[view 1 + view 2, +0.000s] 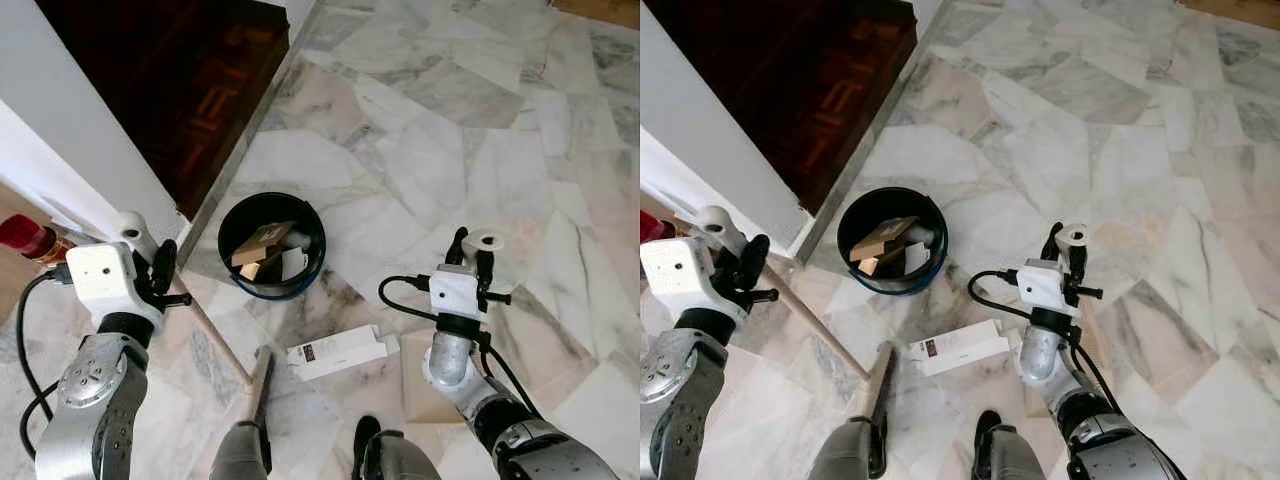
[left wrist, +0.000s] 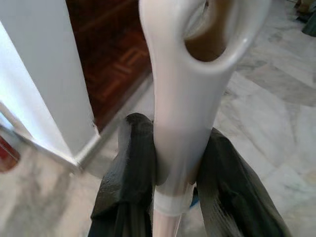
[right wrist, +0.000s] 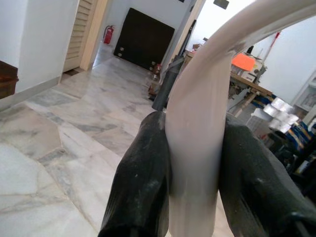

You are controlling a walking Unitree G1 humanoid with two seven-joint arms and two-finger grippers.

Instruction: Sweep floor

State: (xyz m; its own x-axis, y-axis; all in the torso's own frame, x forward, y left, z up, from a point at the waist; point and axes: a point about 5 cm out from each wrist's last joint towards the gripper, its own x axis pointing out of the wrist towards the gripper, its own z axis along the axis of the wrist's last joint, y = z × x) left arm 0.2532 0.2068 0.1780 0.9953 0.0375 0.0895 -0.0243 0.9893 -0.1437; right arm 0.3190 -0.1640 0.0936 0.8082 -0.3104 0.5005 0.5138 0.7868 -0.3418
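Left gripper [image 1: 160,275] clamps the broom [image 1: 215,340] at its white top end, the wooden pole slanting down to the brush head by the robot's feet — held high for reach, I'd judge. Right gripper [image 1: 470,262] pinches a second white handle [image 1: 487,241], most likely the dustpan's, its pan [image 1: 425,385] flat on the marble floor [image 1: 420,150] just beside a white box [image 1: 338,351]. The black bin [image 1: 272,245] stands beyond the box — inside, cardboard scraps and white paper
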